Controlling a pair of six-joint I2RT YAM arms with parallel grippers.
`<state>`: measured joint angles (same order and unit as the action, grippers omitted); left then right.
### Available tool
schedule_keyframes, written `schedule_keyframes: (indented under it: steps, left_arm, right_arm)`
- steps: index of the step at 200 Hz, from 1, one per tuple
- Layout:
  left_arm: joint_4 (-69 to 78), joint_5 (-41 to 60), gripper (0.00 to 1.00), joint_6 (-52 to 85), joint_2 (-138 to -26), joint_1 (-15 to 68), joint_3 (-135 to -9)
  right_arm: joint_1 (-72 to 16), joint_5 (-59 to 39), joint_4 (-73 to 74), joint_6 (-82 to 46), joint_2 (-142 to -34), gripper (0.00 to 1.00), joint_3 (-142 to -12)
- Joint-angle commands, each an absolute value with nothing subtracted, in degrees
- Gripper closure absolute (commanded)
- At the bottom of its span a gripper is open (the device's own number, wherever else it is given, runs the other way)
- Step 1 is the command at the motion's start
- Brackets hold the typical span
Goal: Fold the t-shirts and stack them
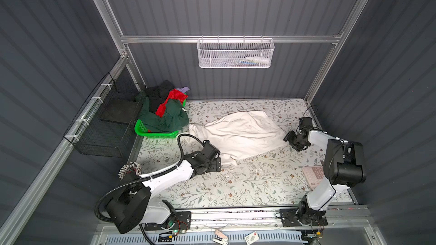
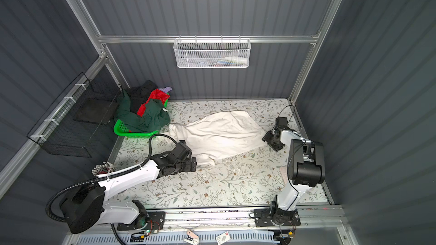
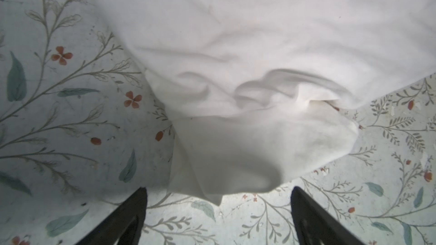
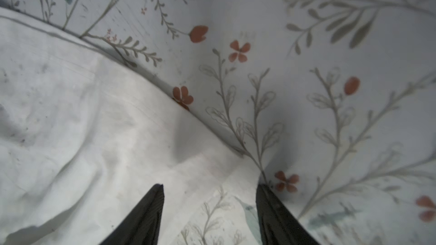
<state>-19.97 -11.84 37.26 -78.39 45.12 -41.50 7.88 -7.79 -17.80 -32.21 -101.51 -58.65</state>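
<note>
Jaws apart beside rumpled cream t-shirt [image 1: 238, 133]

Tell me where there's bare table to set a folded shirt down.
Bare table lies between the cream t-shirt and the near edge; a narrower strip runs behind it by the back wall. Crowded: far-left corner, green basket heaped with shirts.

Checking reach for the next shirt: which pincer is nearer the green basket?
Left. The left pincer is in front of the green basket, at a corner of the cream t-shirt; the right pincer is beyond its opposite edge.
</note>
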Motion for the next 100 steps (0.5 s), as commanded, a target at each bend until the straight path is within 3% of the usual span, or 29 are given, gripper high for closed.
schedule_keyframes:
  steps: [1, 42, 55, 68, 88, 100]
  left_arm:
    - [-16.91, -9.41, 0.07, 38.44, -81.28, 44.92, -41.10]
    - [-15.68, -8.70, 0.10, 38.40, -85.19, 43.93, -41.93]
    - [-15.25, -8.13, 0.14, 38.66, -86.18, 42.87, -41.85]
    - [-14.62, -6.76, 0.22, 39.33, -87.21, 41.58, -41.67]
    - [-14.41, -4.66, 0.43, 38.93, -88.86, 39.98, -42.78]
    - [-14.98, -3.89, 0.59, 38.02, -89.65, 39.41, -44.19]
  right_arm:
    - [7.99, -8.62, -18.89, -33.40, -104.09, 0.36, -60.26]
    - [7.97, -8.56, -19.35, -33.79, -105.90, 0.38, -62.62]
    - [7.98, -9.80, -19.22, -33.34, -107.17, 0.44, -64.18]
    - [7.98, -11.80, -18.46, -33.03, -108.79, 0.52, -65.82]
    - [7.96, -14.05, -18.61, -32.91, -111.46, 0.66, -68.33]
    - [7.86, -14.80, -19.81, -32.62, -113.19, 0.85, -70.23]
